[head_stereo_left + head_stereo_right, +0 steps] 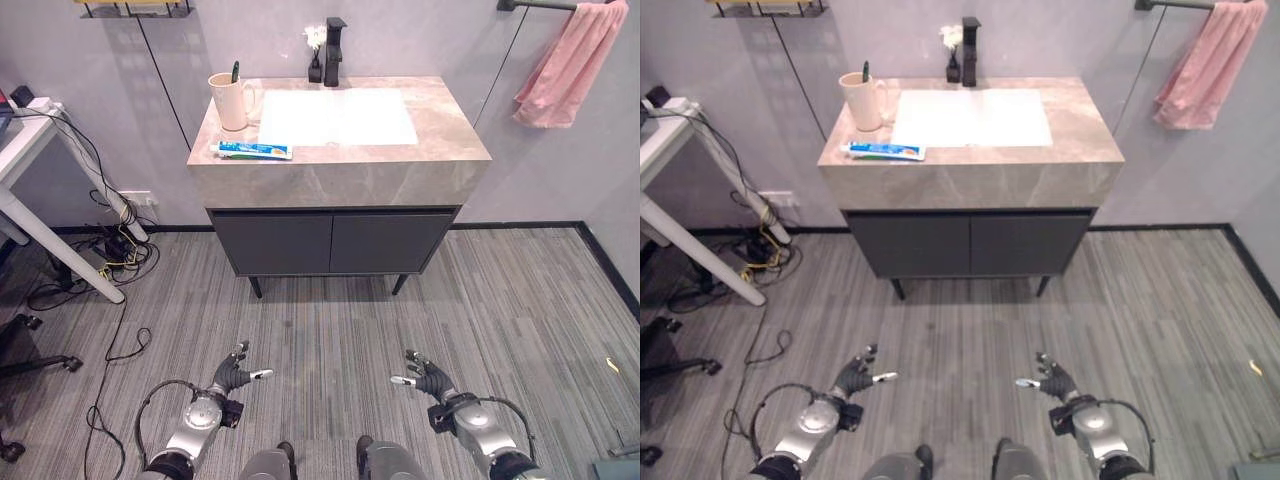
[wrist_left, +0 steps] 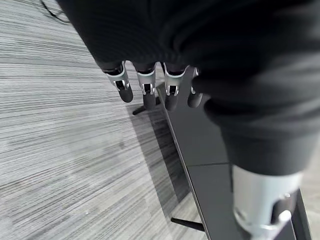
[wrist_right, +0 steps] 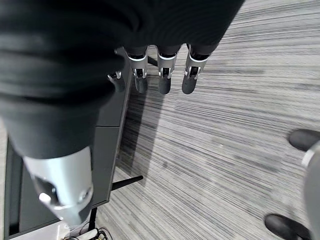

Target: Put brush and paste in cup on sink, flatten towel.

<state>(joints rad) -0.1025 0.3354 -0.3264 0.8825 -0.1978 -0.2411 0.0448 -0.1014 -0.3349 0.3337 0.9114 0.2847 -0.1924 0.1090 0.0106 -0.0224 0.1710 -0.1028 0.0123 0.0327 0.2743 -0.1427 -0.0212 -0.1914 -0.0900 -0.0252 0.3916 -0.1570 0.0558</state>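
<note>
Standing midway along the left side of the grey marble sink counter point(image 1: 440, 150), the cream ceramic cup point(image 1: 231, 101) holds a dark-handled toothbrush point(image 1: 235, 71) upright. The white-and-blue toothpaste tube point(image 1: 251, 150) lies flat along the counter's front left edge, just in front of the cup. A crumpled pink towel point(image 1: 568, 68) hangs bunched from the dark wall rail point(image 1: 535, 5) to the right of the counter. The left hand point(image 1: 231, 376) and right hand point(image 1: 430, 380) hang low over the grey striped floor point(image 1: 330, 330), fingers loosely straight and empty.
</note>
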